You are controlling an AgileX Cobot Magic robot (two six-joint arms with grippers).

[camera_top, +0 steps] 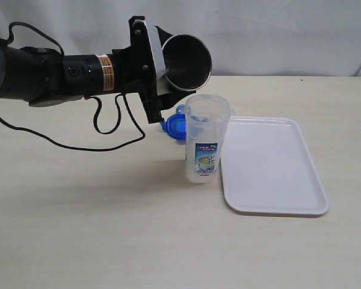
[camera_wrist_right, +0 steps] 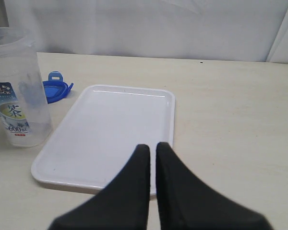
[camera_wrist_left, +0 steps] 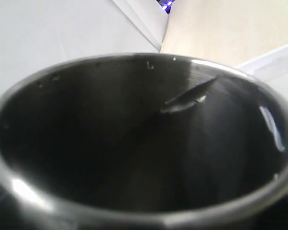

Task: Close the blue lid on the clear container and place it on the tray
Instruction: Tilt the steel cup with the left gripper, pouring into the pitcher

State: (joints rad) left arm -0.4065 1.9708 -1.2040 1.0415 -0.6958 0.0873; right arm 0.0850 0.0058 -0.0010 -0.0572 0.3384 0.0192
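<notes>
- Step in hand, as I judge it: pouring from the cup into the clear container, just being lined up. Blue lid (camera_top: 174,125) lies on the table (camera_top: 78,229) just behind the clear container (camera_top: 206,141), partly hidden by it in the ext. view. Nothing touches it.
- Clear container stands upright w/ its mouth open, label facing the ext. camera. It sits just beside the left edge of the tray (camera_top: 277,211), on the table and not on the tray. Can't tell if it touches the rim.
- Tray is bare, to the right of the container.
- Left gripper (camera_top: 151,75): jaws spread wide and clamped across a steel cup (camera_top: 186,60). Cup is held in the air, tipped onto its side, above and behind the container's mouth, clear of it.
- Left wrist view is filled by the cup's dark inside. Contents, if any, too dim to tell.
- Right gripper (camera_wrist_right: 152,158): fingers pressed together, holding nothing. It hovers off the tray on the side away from the lid. Not seen in the ext. view.
- Next move, my guess: left arm is busy w/ the cup, so it tips the cup further and pours into the container's open mouth.
- Lid is small and flat w/ flaps sticking out, so it wants a pinch at the edge, then squaring over the mouth before pressing.
- Risk: the container is tall and narrow, so a sideways push could tip it. Steady it w/ the other arm.
</notes>
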